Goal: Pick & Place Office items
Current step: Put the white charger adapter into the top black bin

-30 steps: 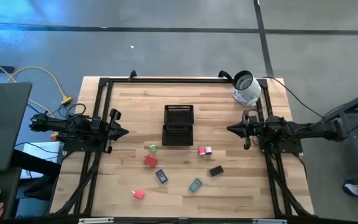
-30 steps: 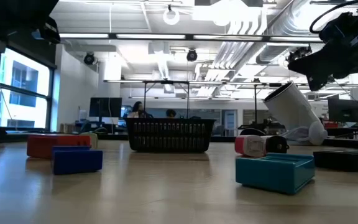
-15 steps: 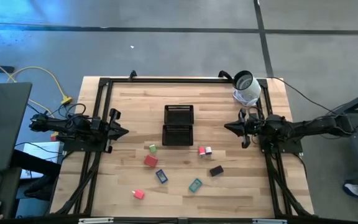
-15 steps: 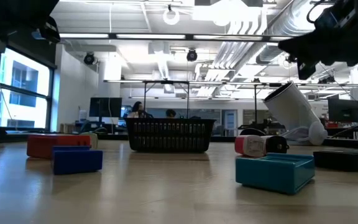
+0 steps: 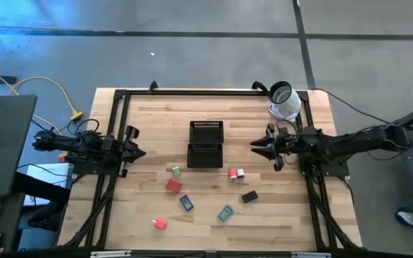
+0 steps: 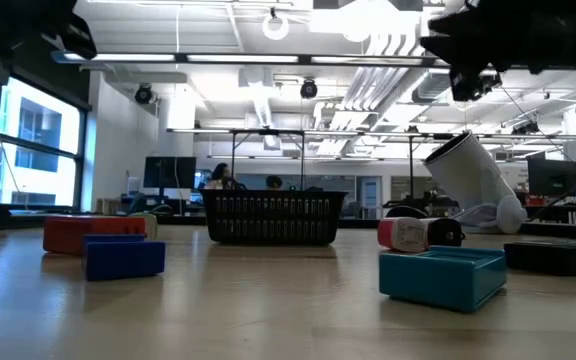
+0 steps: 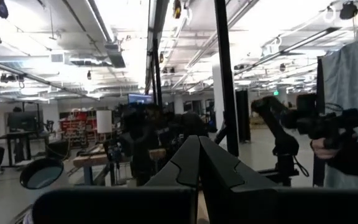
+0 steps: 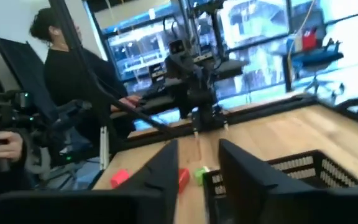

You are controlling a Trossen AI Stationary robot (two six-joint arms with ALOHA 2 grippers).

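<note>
Two dark jointed arms, black cables

Pale, smooth wood formed the table (image 5: 264,204) — black wire mesh the tray (image 5: 206,143), matt dark frame rails (image 5: 192,92).

Right gripper (image 5: 254,145) farther in toward the black tray (image 5: 206,144)

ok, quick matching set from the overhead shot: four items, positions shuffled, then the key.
Items:
1. teal piece
2. black piece
3. white-and-grey roll
4. mesh tray

Places:
A. table's middle, between the two arms
B. far right corner of the table
C. beside the blue piece, on its right in the picture
D. just below the red-and-white piece in the picture

Pairs: 1-C, 2-D, 3-B, 4-A
</note>
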